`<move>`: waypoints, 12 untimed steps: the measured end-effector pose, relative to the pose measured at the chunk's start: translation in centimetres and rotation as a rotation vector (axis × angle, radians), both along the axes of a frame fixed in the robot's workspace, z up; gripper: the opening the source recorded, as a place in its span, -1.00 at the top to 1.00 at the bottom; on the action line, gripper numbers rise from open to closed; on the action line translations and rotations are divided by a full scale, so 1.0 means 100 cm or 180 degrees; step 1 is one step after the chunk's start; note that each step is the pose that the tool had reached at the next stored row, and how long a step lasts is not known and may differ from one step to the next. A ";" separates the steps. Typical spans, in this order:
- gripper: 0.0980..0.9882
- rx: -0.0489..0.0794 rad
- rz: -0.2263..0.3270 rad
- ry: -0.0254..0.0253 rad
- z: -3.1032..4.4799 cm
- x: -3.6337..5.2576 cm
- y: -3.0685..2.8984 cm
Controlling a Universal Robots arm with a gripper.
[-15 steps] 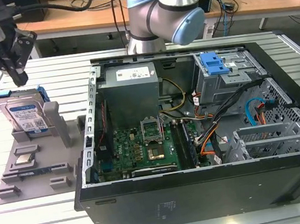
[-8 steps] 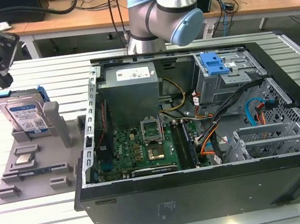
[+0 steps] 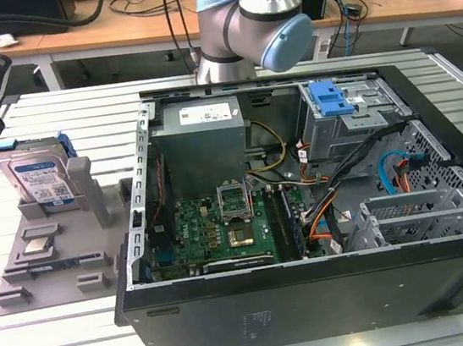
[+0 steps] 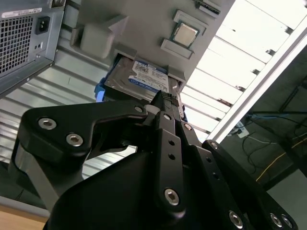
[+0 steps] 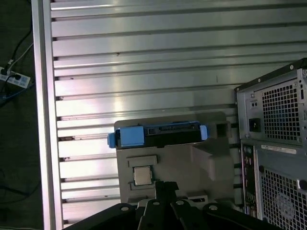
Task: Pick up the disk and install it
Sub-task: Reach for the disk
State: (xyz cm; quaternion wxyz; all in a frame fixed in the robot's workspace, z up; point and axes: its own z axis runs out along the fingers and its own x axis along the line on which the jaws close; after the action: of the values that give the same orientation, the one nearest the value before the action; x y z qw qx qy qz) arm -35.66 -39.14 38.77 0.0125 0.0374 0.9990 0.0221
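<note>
Standing on edge in its grey holder by the table's edge on the exterior view's left, the disk sits; the gripper, closed and empty, could topple it if lowered unopened.

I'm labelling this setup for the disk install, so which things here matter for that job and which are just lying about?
Part of the job: the disk, standing in the grey holder; the gripper, pointed toward it; the open computer case.

Just lying about: the processor chip on the holder; the cluttered desks behind.
</note>
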 end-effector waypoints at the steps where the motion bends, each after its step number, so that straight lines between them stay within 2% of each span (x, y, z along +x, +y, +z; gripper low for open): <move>1: 0.98 0.0000 0.0000 0.0000 -0.0007 -0.0036 0.0011; 6: 0.98 0.0000 0.0000 0.0000 -0.0025 -0.0139 0.0046; 12: 0.98 0.0000 0.0000 0.0000 -0.0025 -0.0142 0.0048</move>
State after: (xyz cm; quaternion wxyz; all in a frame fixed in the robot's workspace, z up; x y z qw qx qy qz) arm -37.08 -38.66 38.52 0.0125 0.0374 0.9990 0.0221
